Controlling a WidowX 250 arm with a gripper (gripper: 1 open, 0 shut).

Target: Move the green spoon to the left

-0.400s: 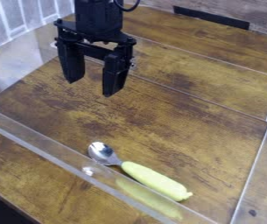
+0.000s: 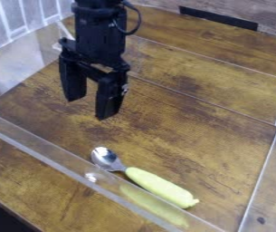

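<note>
The green spoon lies flat on the wooden table near the front, its silver bowl toward the left and its yellow-green handle running down to the right. My gripper hangs above the table up and to the left of the spoon, pointing down, open, with nothing between its black fingers. It is well apart from the spoon.
A clear acrylic wall runs along the front edge just below the spoon and carries a pale reflection of the handle. More acrylic panels stand at the left and right sides.
The gripper has moved down and toward the front, closer to the table and the spoon. The spoon has not moved.
</note>
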